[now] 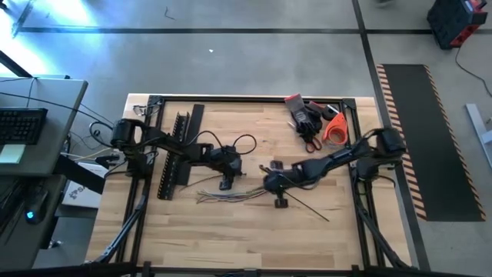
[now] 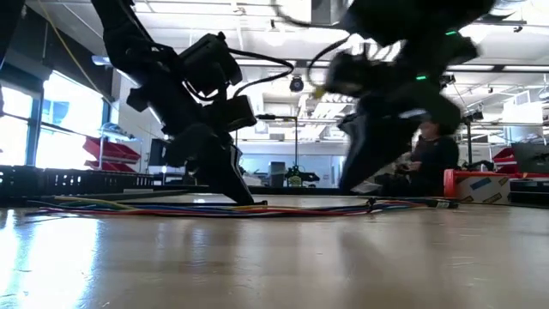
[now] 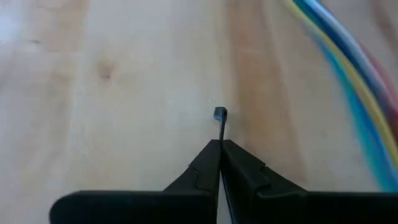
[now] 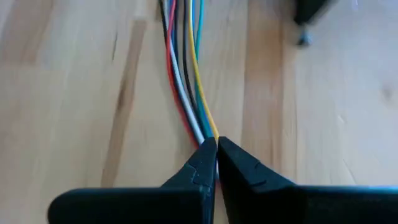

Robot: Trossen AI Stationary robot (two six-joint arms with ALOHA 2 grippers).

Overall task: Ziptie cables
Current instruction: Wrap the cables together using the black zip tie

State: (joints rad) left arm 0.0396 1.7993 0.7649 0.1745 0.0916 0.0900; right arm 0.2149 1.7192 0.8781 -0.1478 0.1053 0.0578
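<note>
The cables (image 1: 227, 197) are a bunch of thin coloured wires lying along the table's middle; they also show in the low view (image 2: 171, 208). My right gripper (image 4: 216, 144) is shut on nothing, just above them. My left gripper (image 3: 221, 146) is just far of the cables (image 1: 226, 183), pointing down, and is shut on a thin black zip tie (image 3: 221, 124). The tie's small square head (image 3: 220, 113) sticks out past the fingertips. The cables pass beside that gripper in the left wrist view (image 3: 348, 68). My left gripper pinches the zip tie's strap (image 3: 221, 135) between its two fingertips, just behind the head. The fingers point down at the table and lie along the strap. The head stands free in front of the tips, just above the wood. My right gripper's two fingertips are shut together, empty, over the bundle of cables (image 4: 205, 127). The fingers come slanting down from the table's right and lie along the wires. The cables run away from the tips, lying slack on the table.
A long black slotted rail (image 1: 175, 154) and a flat black strip (image 1: 192, 127) lie at the far left. Gloves, scissors and an orange tool (image 1: 315, 123) sit at the far right. A loose thin black tie (image 1: 311, 209) lies near my right gripper.
</note>
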